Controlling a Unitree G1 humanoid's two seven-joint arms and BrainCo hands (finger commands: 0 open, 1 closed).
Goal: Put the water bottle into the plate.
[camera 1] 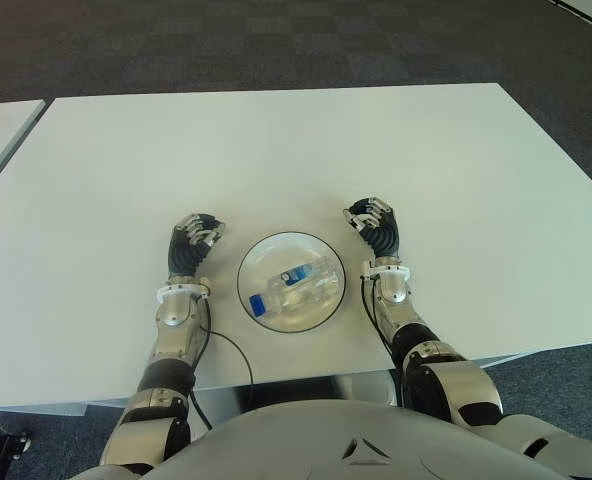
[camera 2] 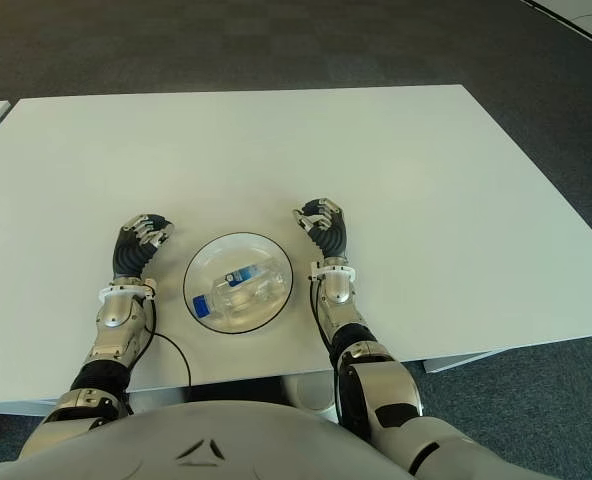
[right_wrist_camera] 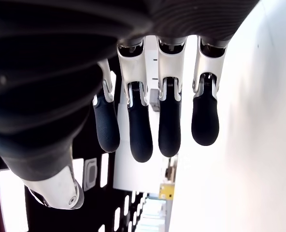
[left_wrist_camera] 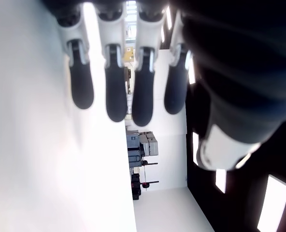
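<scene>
The water bottle (camera 1: 294,287) lies in the plate (camera 1: 256,262) near the surface's (camera 1: 276,150) front edge, job looks done, left hand (camera 1: 194,242) and right hand (camera 1: 374,228) flanking it, fingers loose and empty.

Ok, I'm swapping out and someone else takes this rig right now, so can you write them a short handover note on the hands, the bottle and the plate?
Left hand: beside the plate on its left, fingers relaxed, holding nothing.
Right hand: beside the plate on its right, fingers relaxed, holding nothing.
Water bottle: lying on its side inside the plate, blue cap toward the robot's left.
Plate: on the white table, between the two hands, near the front edge.
Done: the bottle is in the plate and both hands are clear of it.
Left: nothing for the placement itself, as far as the views show.
</scene>
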